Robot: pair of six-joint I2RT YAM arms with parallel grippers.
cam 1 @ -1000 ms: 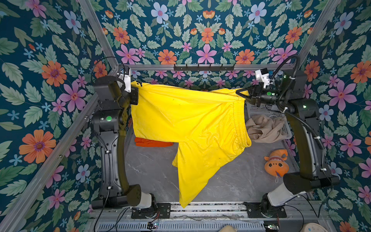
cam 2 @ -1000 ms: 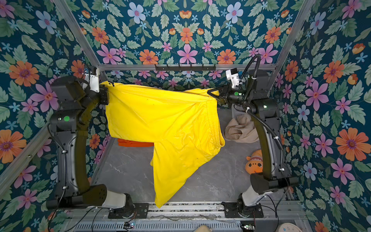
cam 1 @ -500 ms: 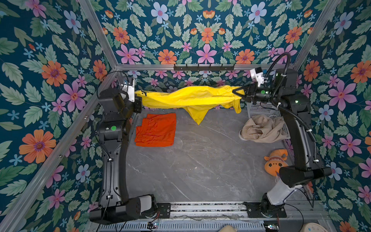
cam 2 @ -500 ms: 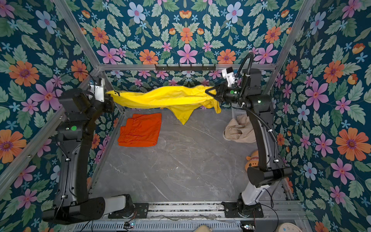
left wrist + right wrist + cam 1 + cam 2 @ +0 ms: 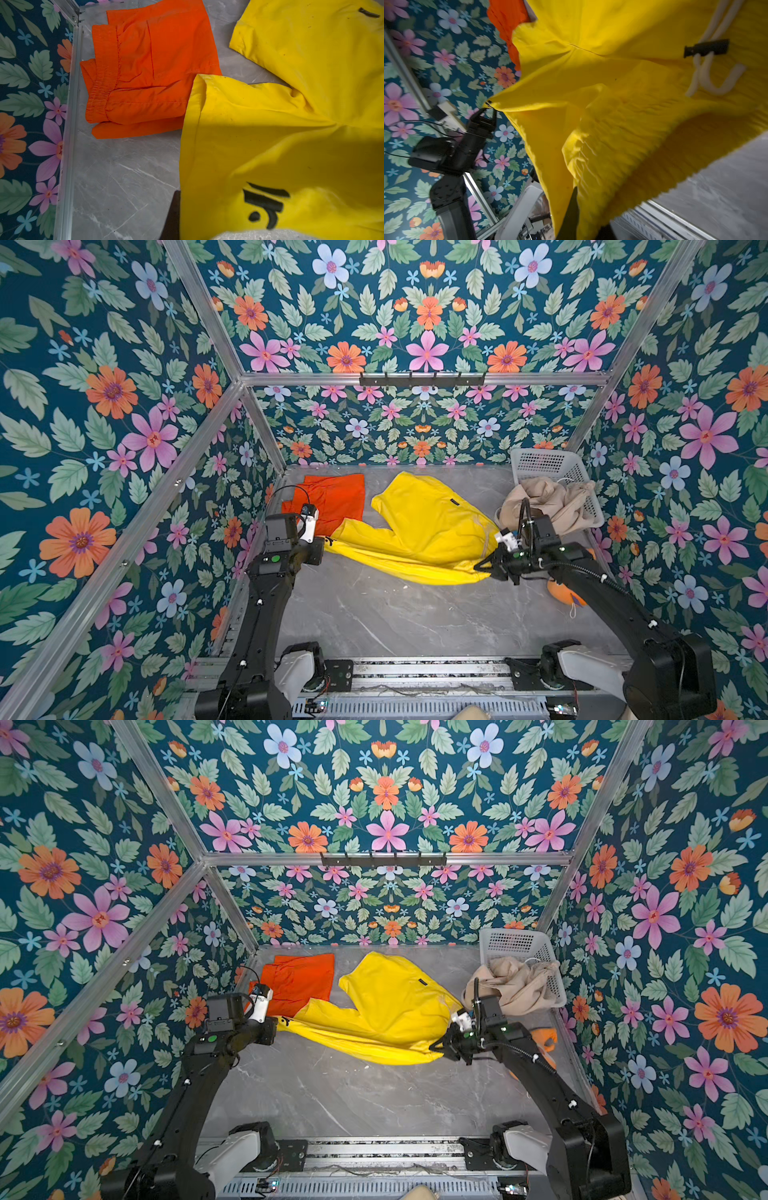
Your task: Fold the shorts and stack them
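3 pairs of shorts: the yellow pair [image 5: 419, 531] lies spread on the table [image 5: 395, 614], 2 grippers clamped on it (left gripper [image 5: 490, 107] at a leg corner, right gripper [image 5: 480, 566] at the waistband); orange pair [image 5: 336, 499] folded back-left; beige pair [image 5: 548, 502] in 1 basket [image 5: 540, 460].

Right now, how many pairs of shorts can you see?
3: orange shorts folded back left, yellow shorts spread mid-table, beige shorts heaped in the back-right basket; more could hide underneath.
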